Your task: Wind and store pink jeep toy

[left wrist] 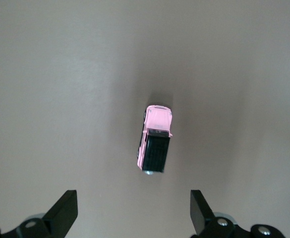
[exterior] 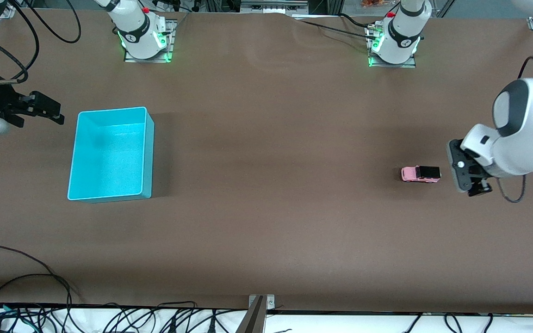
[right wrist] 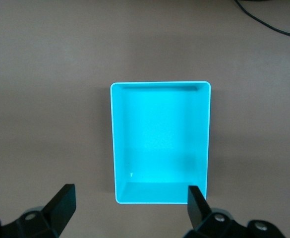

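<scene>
Both arms are showing glossy white shells with grey joint bands, green lights glowing at their bases (exterior: 146,44) and what look like small red caps above; black grippers, black cables trailing.

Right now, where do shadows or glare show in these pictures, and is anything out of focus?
Front view: small pink toy jeep with a black roof sharp, green glow at the arm bases. Left wrist view: soft shadow beside the jeep. Right wrist view: open cyan plastic bin bright, with shaded bands inside and a small white glint.
</scene>
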Tool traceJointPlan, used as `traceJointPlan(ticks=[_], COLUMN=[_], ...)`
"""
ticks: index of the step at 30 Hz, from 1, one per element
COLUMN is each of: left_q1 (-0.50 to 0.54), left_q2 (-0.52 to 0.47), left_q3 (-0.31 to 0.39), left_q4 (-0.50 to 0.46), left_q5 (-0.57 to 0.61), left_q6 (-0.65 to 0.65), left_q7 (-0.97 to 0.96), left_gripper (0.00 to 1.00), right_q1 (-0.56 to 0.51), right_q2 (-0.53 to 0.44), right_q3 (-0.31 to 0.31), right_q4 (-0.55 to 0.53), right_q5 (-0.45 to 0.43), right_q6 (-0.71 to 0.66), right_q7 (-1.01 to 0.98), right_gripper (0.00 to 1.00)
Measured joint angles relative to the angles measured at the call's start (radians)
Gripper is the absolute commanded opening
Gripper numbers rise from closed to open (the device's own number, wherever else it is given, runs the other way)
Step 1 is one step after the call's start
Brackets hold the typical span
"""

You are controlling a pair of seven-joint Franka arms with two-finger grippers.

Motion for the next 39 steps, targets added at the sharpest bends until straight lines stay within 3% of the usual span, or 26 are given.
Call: traceJointPlan(ticks=[6,15,39], left_q1=[0.004,0.027,0.08], left_q2=[0.06,0.089,0.094], left_q3=[0.001,0.001,0.0], left_q4=[-0.049,-0.198,-0.361], left_q5=[0.0,0.0,0.0], left_q6=[0.118,0.324,0.459], left_q7=[0.104,0.192,0.299], left_gripper=[1.0,1.0,1.0], right_q1=[0.0,0.0,0.0], right_q2=[0.0,0.0,0.0], right_q3=[0.0,0.0,0.0], right_q4=[0.0,0.001,0.001], right_q5=[0.0,0.0,0.0], right_q6=[0.0,0.0,-0.001], right_q7=[0.0,0.0,0.0], right_gripper=[1.0,1.0,1.0])
